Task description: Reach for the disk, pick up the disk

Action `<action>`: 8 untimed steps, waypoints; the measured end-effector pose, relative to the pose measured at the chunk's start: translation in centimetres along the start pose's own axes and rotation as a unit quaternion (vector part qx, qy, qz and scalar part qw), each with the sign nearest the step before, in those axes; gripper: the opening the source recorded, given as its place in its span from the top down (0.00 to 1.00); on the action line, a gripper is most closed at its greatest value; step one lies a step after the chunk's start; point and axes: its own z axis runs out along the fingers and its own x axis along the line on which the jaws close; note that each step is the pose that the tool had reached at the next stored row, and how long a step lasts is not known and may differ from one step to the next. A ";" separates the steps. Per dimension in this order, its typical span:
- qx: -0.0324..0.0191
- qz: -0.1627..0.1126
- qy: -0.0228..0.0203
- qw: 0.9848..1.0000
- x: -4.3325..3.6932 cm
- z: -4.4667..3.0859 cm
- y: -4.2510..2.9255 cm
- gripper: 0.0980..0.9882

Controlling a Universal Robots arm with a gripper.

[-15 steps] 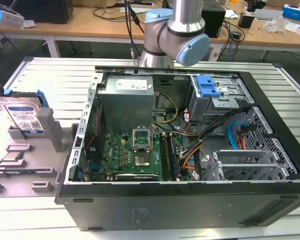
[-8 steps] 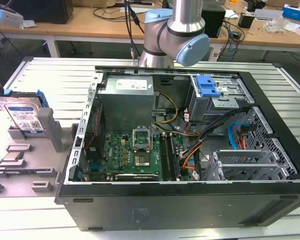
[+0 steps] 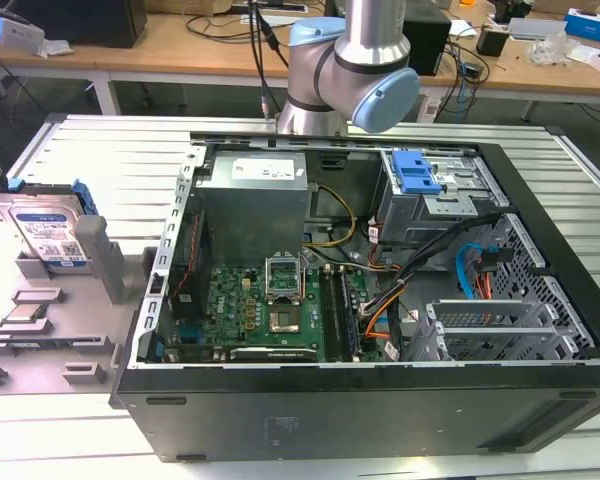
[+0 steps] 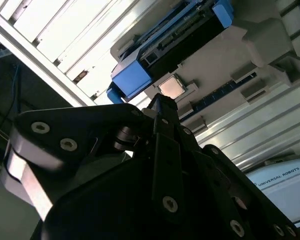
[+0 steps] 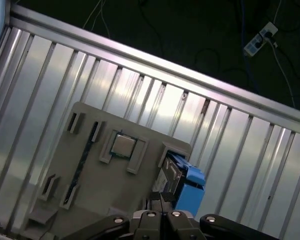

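The disk (image 3: 48, 228) is a silver-grey drive with a white-and-blue label in a bright blue caddy. It stands on edge in a slot of the grey fixture plate (image 3: 90, 345) at the exterior view's left. Both wrist views look down on it from well above: the disk (image 4: 176, 36) lies beyond my fingertips, and the disk (image 5: 184, 176) sits just past the gripper's tip. My gripper (image 4: 159, 101) (image 5: 161, 199) hangs high over the plate, shut with nothing held. The arm (image 3: 350, 70) rises out of the exterior view at the back.
A small silver processor chip (image 3: 25, 315) (image 4: 171, 87) (image 5: 123, 145) lies in a pocket of the plate close to the disk. An open black computer case (image 3: 380, 410) takes up the middle and right of the ribbed metal table (image 3: 100, 150), with a blue latch (image 3: 415, 172) inside.
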 end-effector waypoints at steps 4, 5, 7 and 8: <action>0.000 0.019 -0.001 1.000 -0.01 0.00 0.00 0.99; 0.000 0.037 -0.001 0.999 0.00 0.00 0.00 0.99; 0.000 0.054 -0.002 0.999 -0.01 0.00 0.00 0.99; 0.000 0.062 -0.002 0.998 -0.01 0.01 0.00 0.99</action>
